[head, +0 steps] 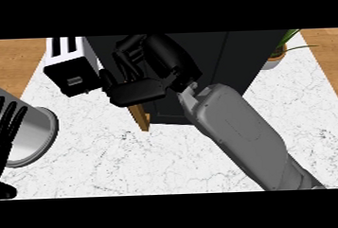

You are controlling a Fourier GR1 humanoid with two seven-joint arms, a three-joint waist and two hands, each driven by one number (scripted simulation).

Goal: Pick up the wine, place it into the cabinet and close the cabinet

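The black cabinet stands at the middle back of the counter. Its door shows as a thin wooden edge at the front left corner, standing slightly out from the cabinet body. My right hand lies against the cabinet's left front, just above that edge, with its fingers stretched along the dark face and nothing held. No wine bottle shows anywhere; the arm and the cabinet's top hide what is inside. My left hand rests open at the left edge, fingers up.
A black and white toaster stands just left of the cabinet, close to my right hand. A grey round pot sits at the left beside my left hand. A potted plant stands at the back right. White marble counter lies in front.
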